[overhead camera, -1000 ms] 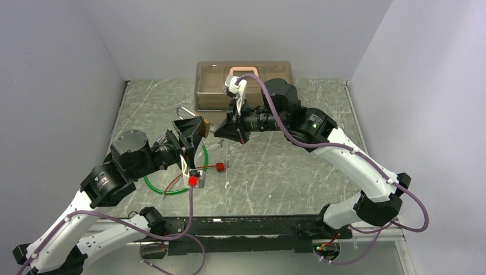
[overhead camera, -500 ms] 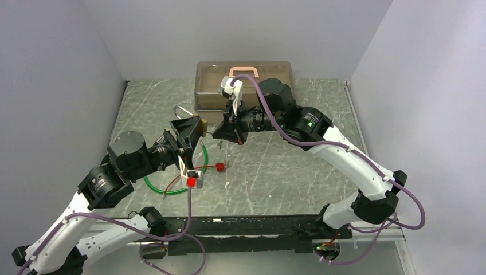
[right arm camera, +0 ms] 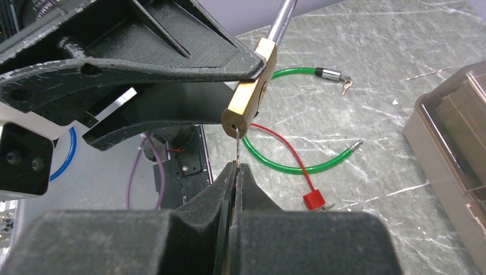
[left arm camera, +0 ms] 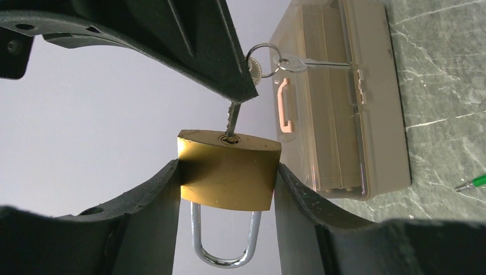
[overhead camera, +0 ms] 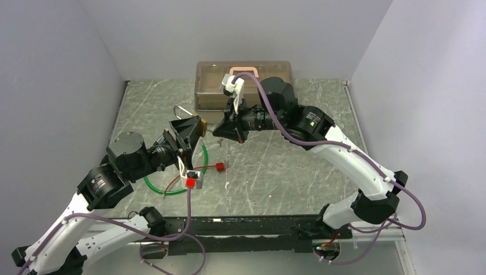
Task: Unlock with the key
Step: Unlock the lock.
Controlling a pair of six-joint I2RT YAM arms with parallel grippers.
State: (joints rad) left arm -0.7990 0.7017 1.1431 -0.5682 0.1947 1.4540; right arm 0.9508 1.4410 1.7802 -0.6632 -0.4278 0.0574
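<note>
A small brass padlock (left arm camera: 229,172) is clamped between my left gripper's (left arm camera: 228,167) fingers, with its silver shackle (left arm camera: 223,252) pointing back toward the wrist. In the top view the padlock (overhead camera: 200,126) is held up above the table. My right gripper (right arm camera: 236,167) is shut on the key (right arm camera: 237,146), and the thin blade stands out past the fingertips. The key's (left arm camera: 232,117) tip sits at the keyhole in the padlock's face, with most of the blade showing outside. A key ring (left arm camera: 261,60) with a second key (left arm camera: 312,63) hangs behind the right fingers.
A translucent plastic box (overhead camera: 243,86) with a pink handle stands at the back of the table. A green cable (right arm camera: 298,166) curls on the marble top (overhead camera: 275,172) under the grippers. Beside it lies a red square tag (right arm camera: 313,199) on red wire.
My right gripper has barely moved, keeping the key at the keyhole. The left arm has barely shifted and still holds the padlock.
</note>
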